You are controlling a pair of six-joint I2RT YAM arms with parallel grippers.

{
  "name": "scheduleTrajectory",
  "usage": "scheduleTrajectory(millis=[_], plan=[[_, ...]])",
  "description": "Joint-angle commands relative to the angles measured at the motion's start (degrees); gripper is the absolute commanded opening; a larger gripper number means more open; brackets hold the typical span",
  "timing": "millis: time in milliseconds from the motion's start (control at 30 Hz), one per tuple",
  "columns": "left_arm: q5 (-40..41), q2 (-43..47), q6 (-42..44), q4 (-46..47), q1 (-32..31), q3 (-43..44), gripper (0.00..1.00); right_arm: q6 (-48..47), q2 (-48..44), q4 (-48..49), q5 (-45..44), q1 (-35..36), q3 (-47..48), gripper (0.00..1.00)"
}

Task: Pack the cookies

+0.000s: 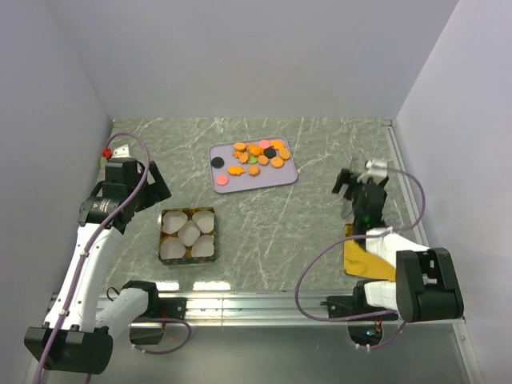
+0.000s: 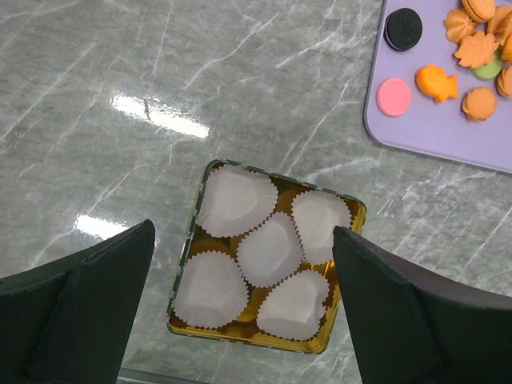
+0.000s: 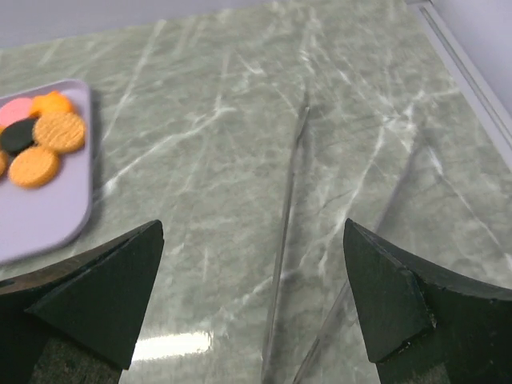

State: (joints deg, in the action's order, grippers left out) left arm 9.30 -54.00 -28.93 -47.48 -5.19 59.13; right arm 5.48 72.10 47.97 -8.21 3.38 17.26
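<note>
Our left gripper and right gripper hung spread wide, holding nothing; the cookies lay crowded on a lilac tray at upper centre, where we judged a pinch could scatter neighbours.

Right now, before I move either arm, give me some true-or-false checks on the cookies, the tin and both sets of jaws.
The cookies lie on the lilac tray. True.
The gold tin already holds cookies. False: its five paper cups are empty.
The left arm has its jaws shut on a cookie. False: they stand open above the tin.
The right arm has its jaws open, holding nothing. True.
The tin sits beyond the tray. False: it is nearer the arm bases.
</note>
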Motion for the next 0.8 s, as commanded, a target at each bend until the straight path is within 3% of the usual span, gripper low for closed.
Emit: scheduleTrajectory(millis=[0, 33, 100, 200, 233, 433, 533, 767], plan=[[-0.34, 0.21, 1.5, 1.08, -0.17, 0.8, 1.0, 4.1, -3.19, -28.03, -6.47, 0.32, 18.21, 1.0], [-0.25, -0.14, 1.85, 0.9, -0.17, 1.5, 1.0, 4.1, -2.58, -37.5, -5.51, 0.4, 25.39, 1.0], [-0.25, -0.4, 2.03, 0.55, -0.17, 2.3, 0.99, 4.28, -2.31, -43.02, -2.0, 0.4, 30.36, 1.0], [-0.16, -1.2, 2.65, 0.38, -0.17, 3.88, 0.99, 18.48, -2.32, -51.0, -9.1, -0.56, 36.95, 1.0], [0.01, -1.46, 2.74, 0.46, -0.17, 4.32, 0.99, 22.17, -1.7, -60.0, -8.85, -1.09, 41.5, 1.0], [-0.51, -1.2, 2.56, 1.25, -0.17, 2.84, 1.0, 22.21, 8.4, -81.58, 4.41, -1.88, 54.1, 1.0], [-1.39, 0.2, 2.65, 2.3, -0.17, 1.69, 0.99, 20.81, 14.55, -89.23, 10.64, -2.32, 57.61, 1.0], [-1.04, 1.26, 2.82, 2.57, -2.45, 0.98, 0.99, 22.74, 23.7, -97.45, 8.91, -3.11, 58.42, 0.98]])
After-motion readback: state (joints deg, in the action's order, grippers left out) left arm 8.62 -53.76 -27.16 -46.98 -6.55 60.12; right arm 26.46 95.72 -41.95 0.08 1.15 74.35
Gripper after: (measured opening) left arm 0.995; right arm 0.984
